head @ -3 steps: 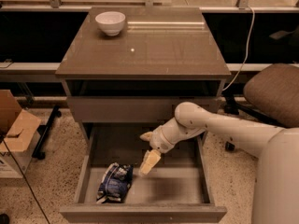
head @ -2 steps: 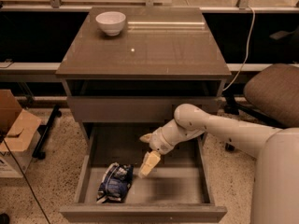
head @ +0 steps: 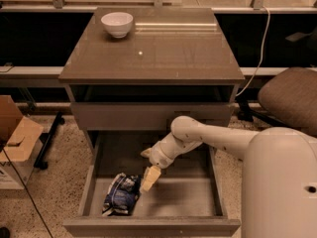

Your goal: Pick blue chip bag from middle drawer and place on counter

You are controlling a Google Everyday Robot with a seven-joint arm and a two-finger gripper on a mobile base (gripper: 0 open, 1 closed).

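Beneath the counter [head: 163, 53], the middle drawer [head: 198, 195] stands pulled fully out, its floor in plain view. The arm [head: 213, 135] reaches in from the right, crossing the drawer's rear half and bending downward at the wrist.

The bag [head: 120, 194] lies on the drawer floor in the front-left part, close to the left wall. Its long axis runs roughly front to back, leaning slightly rightward at the rear end.

The gripper [head: 150, 178] hangs low over the floor, just beside the bag's right rear edge; contact cannot be confirmed. It is fully open; it carries nothing. The bag therefore lies to the gripper's left and slightly toward the drawer front. In the inspector's judgement, the grasp calls for a short leftward shift and descent, closing across the bag's narrow width.

A bowl [head: 117, 24] sits at the counter's rear left.
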